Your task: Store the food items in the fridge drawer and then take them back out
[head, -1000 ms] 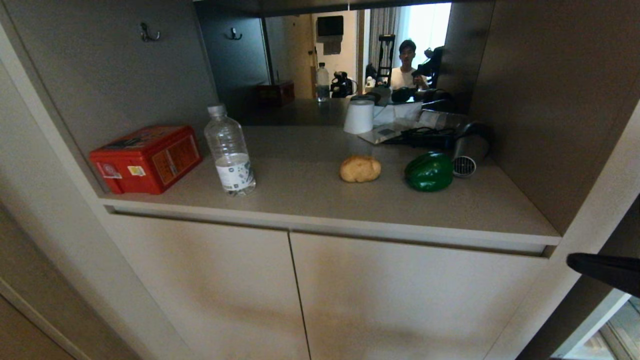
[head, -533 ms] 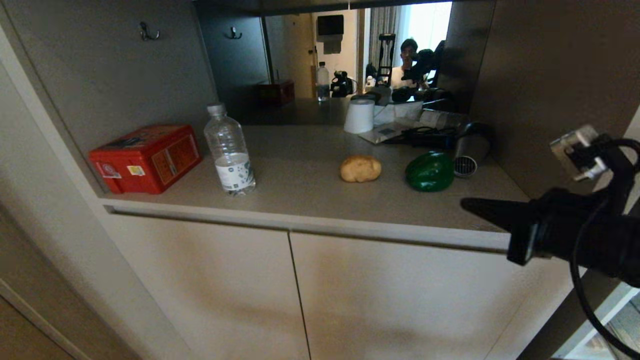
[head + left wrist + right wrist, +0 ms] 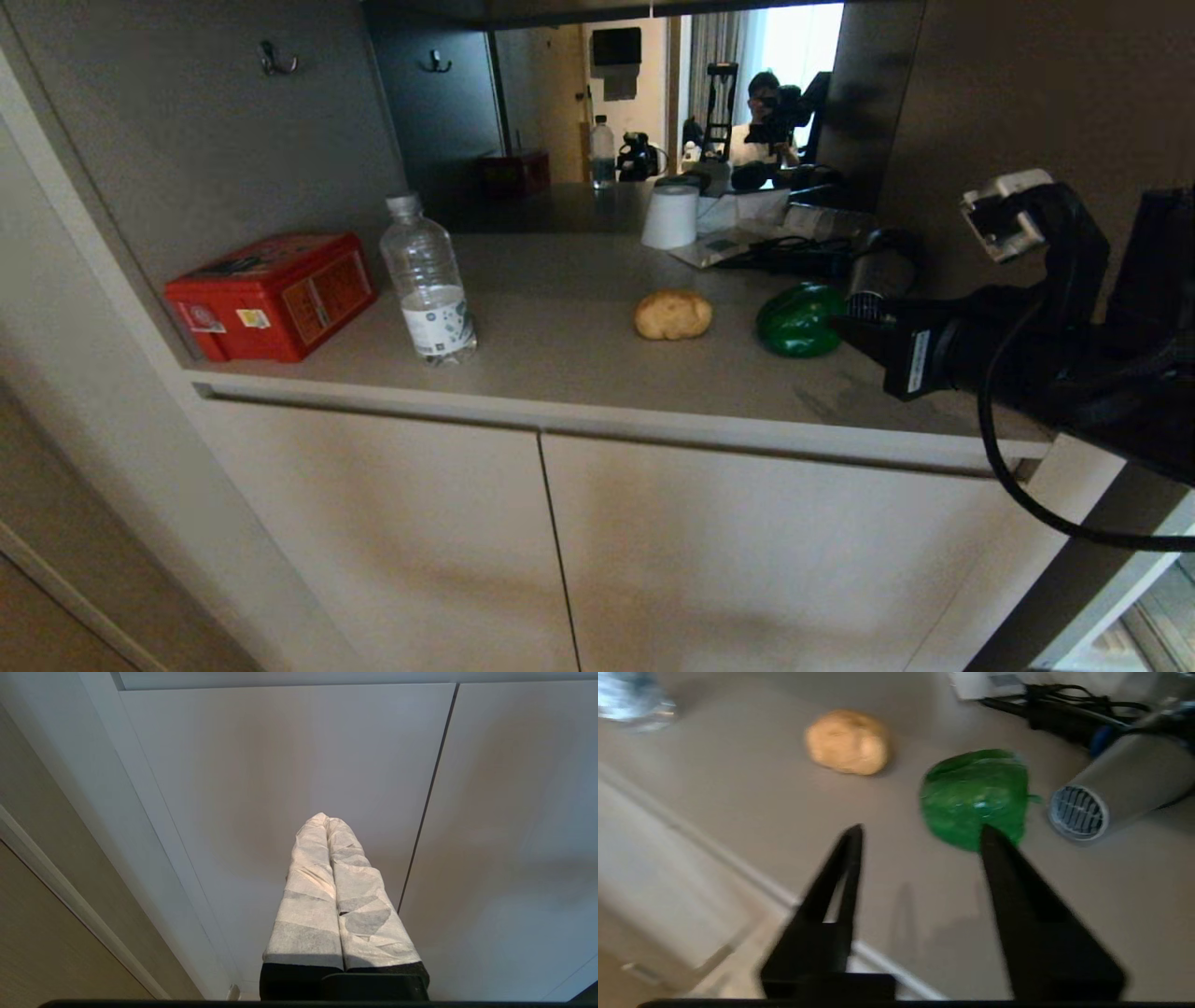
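Note:
A glossy green bell pepper (image 3: 801, 320) (image 3: 976, 798) and a tan potato-like lump (image 3: 672, 315) (image 3: 847, 742) lie apart on the beige counter (image 3: 579, 355), the pepper to the right. My right gripper (image 3: 845, 329) (image 3: 922, 829) reaches in from the right, just above the counter and close to the pepper's right side. Its black fingers are open with nothing between them. My left gripper (image 3: 325, 817), with white-wrapped fingers, is shut and empty, parked low in front of the beige cabinet doors (image 3: 289, 765). The fridge drawer is out of view.
A red box (image 3: 271, 294) and a clear water bottle (image 3: 428, 280) stand at the counter's left. A grey hair dryer (image 3: 878, 275) lies right behind the pepper, with cables (image 3: 794, 254) and a white cup (image 3: 670, 217) further back. A mirror behind reflects a person.
My right arm has risen from the lower right and swung left over the counter, up to the pepper. Its fingers have opened. The left arm has kept still.

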Robot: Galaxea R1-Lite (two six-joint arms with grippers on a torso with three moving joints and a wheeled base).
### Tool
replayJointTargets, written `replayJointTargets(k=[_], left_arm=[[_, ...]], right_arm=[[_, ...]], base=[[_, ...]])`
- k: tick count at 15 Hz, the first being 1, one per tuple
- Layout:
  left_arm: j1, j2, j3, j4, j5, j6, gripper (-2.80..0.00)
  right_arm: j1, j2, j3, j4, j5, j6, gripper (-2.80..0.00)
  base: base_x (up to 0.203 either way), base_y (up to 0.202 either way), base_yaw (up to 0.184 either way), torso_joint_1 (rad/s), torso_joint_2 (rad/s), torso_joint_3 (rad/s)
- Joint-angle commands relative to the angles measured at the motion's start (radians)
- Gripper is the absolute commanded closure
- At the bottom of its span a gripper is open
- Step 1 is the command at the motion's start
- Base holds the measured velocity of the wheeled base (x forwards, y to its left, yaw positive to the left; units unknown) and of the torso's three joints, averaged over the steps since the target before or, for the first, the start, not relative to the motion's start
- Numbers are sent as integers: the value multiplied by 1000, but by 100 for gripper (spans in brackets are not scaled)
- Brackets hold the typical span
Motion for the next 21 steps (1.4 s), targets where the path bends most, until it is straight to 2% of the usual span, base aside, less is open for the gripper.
replayJointTargets(k=[1,8,14,21], left_arm=[[0,-1,11,0,0,0,0],[1,-2,11,0,0,-3,0],[0,-2,11,0,0,-5,0],[2,-2,11,0,0,-4,0]], right_arm=[[2,54,-23,-3,-27,-3,-280],[27,208,-155,-11,-120,-9,-280],[24,273,-206,-13,-217,-12,-280],[3,318,-234,-19,-240,-14,-280]], base=[[0,0,0,0,0,0],[0,0,0,0,0,0],[0,0,0,0,0,0],[0,0,0,0,0,0]])
